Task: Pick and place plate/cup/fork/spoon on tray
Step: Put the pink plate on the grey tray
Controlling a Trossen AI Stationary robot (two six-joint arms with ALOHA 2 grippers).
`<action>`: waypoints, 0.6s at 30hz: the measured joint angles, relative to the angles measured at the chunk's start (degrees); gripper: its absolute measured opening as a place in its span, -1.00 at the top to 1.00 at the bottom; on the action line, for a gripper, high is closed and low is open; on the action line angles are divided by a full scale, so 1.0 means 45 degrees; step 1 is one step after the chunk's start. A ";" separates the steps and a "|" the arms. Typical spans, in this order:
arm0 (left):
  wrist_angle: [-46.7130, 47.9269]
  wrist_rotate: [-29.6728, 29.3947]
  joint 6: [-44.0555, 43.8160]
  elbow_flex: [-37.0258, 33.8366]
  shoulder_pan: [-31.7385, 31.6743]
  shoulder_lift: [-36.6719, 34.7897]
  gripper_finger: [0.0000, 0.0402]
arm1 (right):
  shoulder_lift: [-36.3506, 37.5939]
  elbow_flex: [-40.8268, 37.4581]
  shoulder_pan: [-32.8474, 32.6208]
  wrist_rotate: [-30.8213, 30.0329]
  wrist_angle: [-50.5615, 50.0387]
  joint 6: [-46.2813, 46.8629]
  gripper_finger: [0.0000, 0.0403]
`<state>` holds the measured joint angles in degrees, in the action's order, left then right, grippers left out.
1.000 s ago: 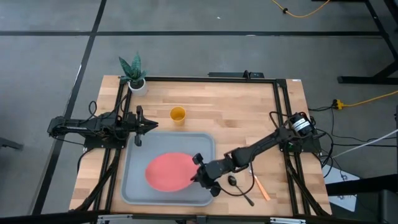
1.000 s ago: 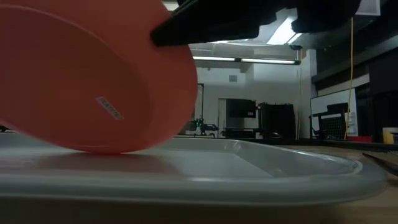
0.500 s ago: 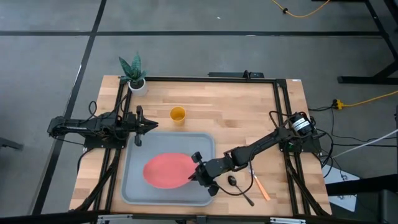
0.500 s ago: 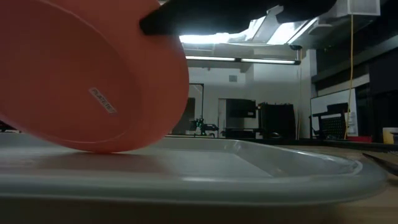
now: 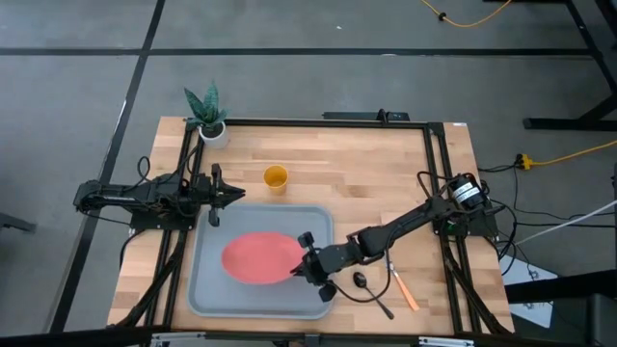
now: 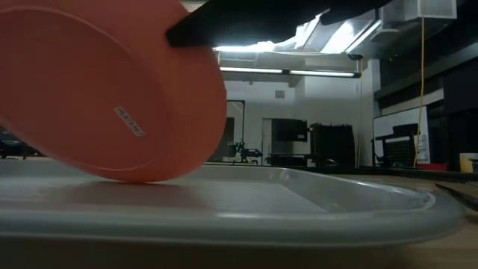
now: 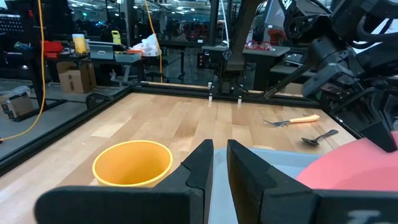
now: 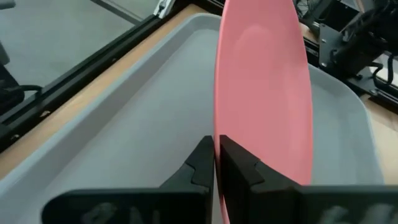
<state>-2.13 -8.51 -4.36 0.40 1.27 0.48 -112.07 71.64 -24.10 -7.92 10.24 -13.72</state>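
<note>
Left arm: stretched level from the left edge of the worktop toward its middle, wrist straight, at rest.
Left end effector [image 5: 228,195]: points toward the centre of the worktop; its two dark fingers [image 7: 202,167] lie nearly together with a thin slit between them and grip nothing.
Right arm: reaches from its base at the right edge diagonally across toward the near middle, elbow extended, forearm angled low.
Right end effector [image 5: 301,270]: fingers [image 8: 203,163] pressed close, pinching the edge of the plate [image 5: 256,258], which tilts.
</note>
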 joint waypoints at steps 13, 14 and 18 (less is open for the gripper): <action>0.0000 0.0005 0.0088 0.0000 -0.0002 -0.0002 0.79 | 0.0000 0.0000 0.0000 -0.0155 0.0180 -0.0408 0.90; 0.0000 0.0005 0.0091 0.0000 0.0000 -0.0001 0.79 | 0.0000 0.0000 0.0000 -0.0151 0.0180 -0.0413 0.90; 0.0000 0.0005 0.0091 0.0000 0.0002 0.0003 0.79 | 0.0000 0.0000 0.0000 -0.0157 0.0180 -0.0418 0.90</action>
<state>-2.13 -8.49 -3.95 0.40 1.28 0.49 -112.07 71.64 -24.10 -8.63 11.05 -15.59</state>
